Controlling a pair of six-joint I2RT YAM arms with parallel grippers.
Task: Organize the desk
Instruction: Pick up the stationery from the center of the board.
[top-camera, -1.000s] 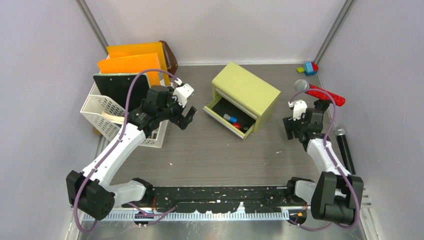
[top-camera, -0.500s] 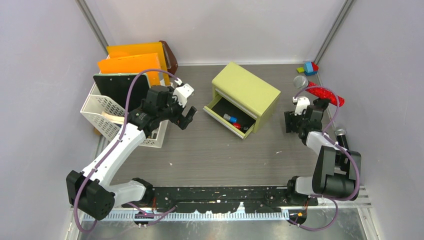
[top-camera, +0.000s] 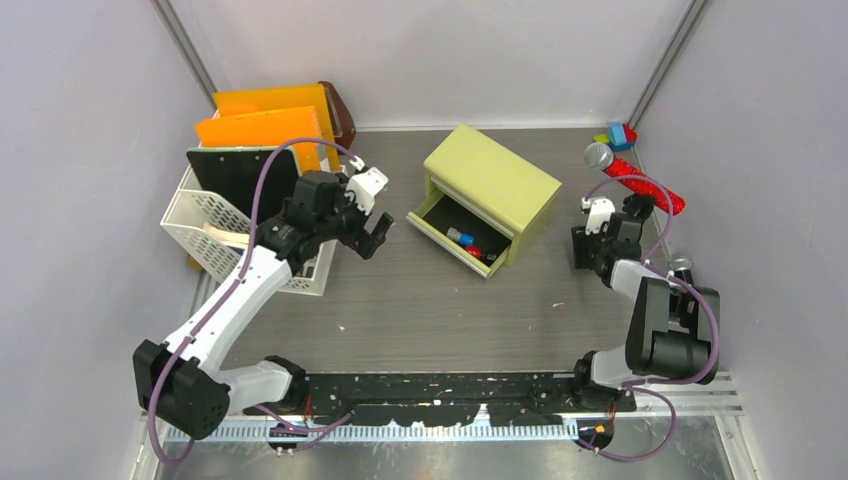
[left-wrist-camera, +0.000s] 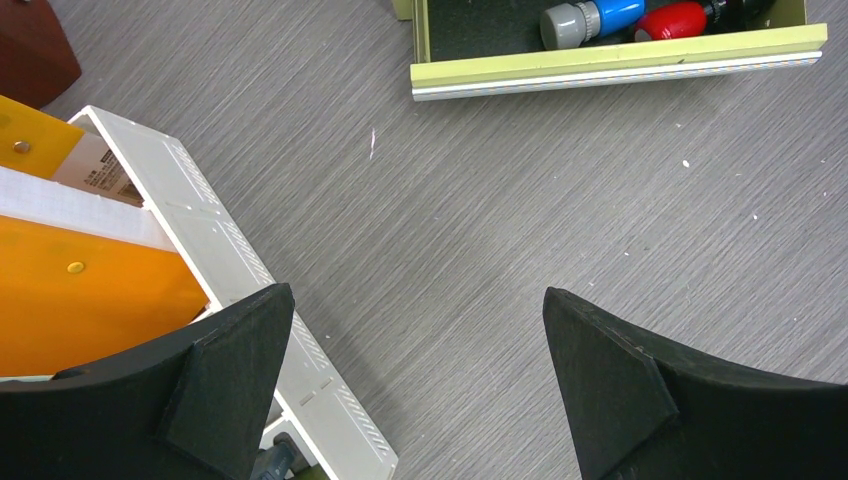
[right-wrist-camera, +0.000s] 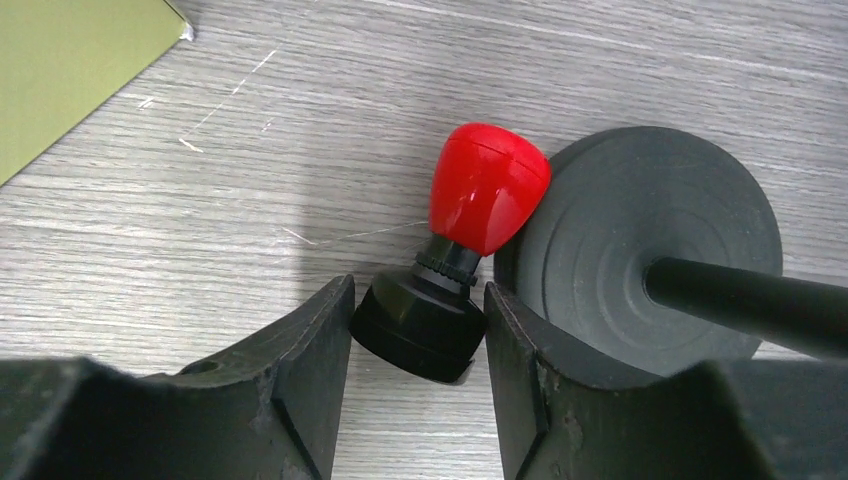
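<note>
The right gripper (right-wrist-camera: 418, 300) clasps the black base of a red-capped knob (right-wrist-camera: 485, 200), its jaws seemingly touching both sides, just beside a black disc (right-wrist-camera: 650, 215). The left gripper (left-wrist-camera: 415, 295) hangs wide apart and empty above the desk (top-camera: 430, 310), which spreads beneath both arms, between a white basket (left-wrist-camera: 200, 220) and an open drawer (left-wrist-camera: 610, 65).
</note>
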